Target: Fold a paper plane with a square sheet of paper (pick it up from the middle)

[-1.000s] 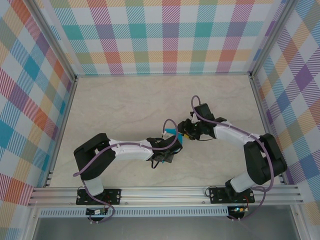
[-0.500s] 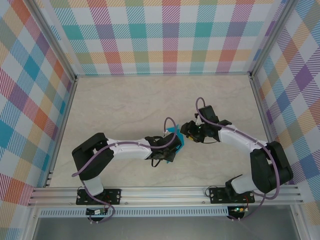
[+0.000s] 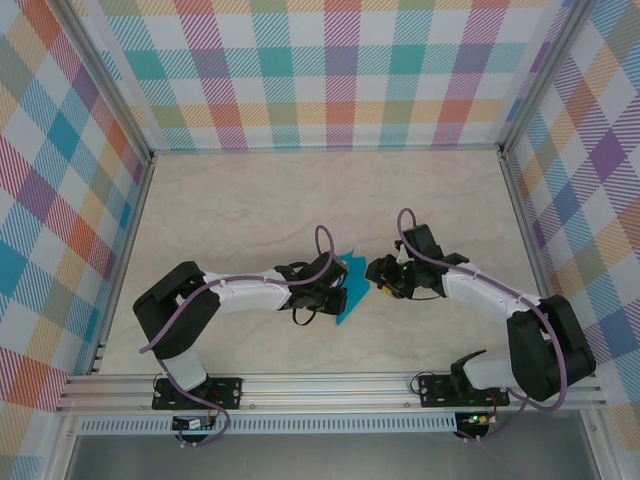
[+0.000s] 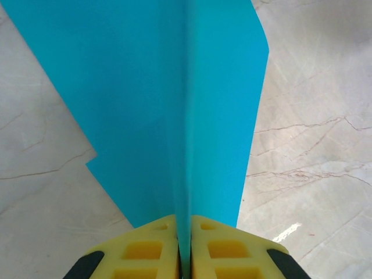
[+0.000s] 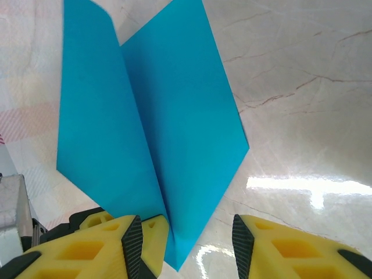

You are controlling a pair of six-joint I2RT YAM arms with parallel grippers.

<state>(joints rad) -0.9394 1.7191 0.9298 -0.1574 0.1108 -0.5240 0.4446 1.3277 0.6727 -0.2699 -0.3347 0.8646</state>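
Left of centre in the overhead view, the left gripper (image 3: 335, 292) has stayed close to where it was a second ago. It still has the folded teal sheet of paper (image 3: 352, 288) in hand. Its wrist camera shows the yellow pads (image 4: 148, 250) pressed together on the sheet's centre crease. A second ago only a small teal scrap peeked out between the two wrists. Now a long pointed shape shows just below mid-frame, over the marble-look tabletop (image 3: 240, 210).

Moving right, the right gripper (image 3: 378, 272) has backed off to the right, and its elbow has dropped toward the lower right corner. Its fingers (image 5: 145, 238) stand apart, with the sheet's near point reaching into the gap, unclamped.

From above, the left wrist and purple cable (image 3: 322, 245) cover the sheet's left side. The far end runs off the top edge in the left wrist view. Whether the paper touches the table cannot be told.
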